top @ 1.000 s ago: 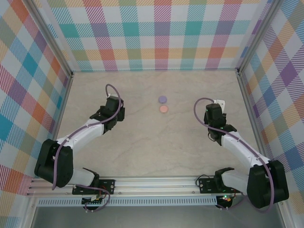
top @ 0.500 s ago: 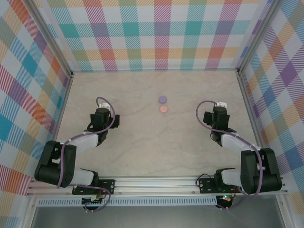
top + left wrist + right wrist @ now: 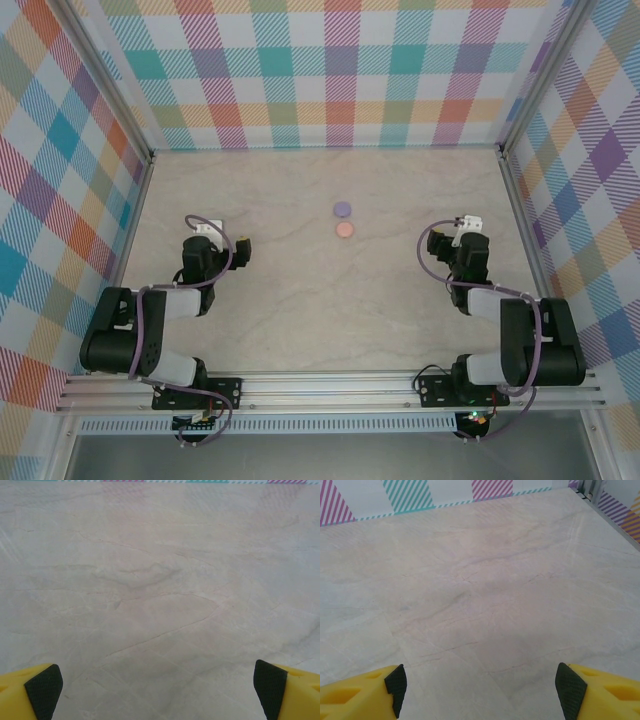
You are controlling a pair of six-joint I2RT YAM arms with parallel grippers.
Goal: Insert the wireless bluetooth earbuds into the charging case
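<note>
Marble-look table (image 3: 300, 320): purple disc (image 3: 343, 209) just beside salmon disc (image 3: 344, 230), at its 12 o'clock. Splayed wide, empty: left gripper (image 3: 159, 682), right gripper (image 3: 480, 687). Best reach in slowly, one arm first.

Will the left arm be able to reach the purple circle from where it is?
Probably yes: nothing lies between the open left hand and the purple circle, though the arm is folded back.
</note>
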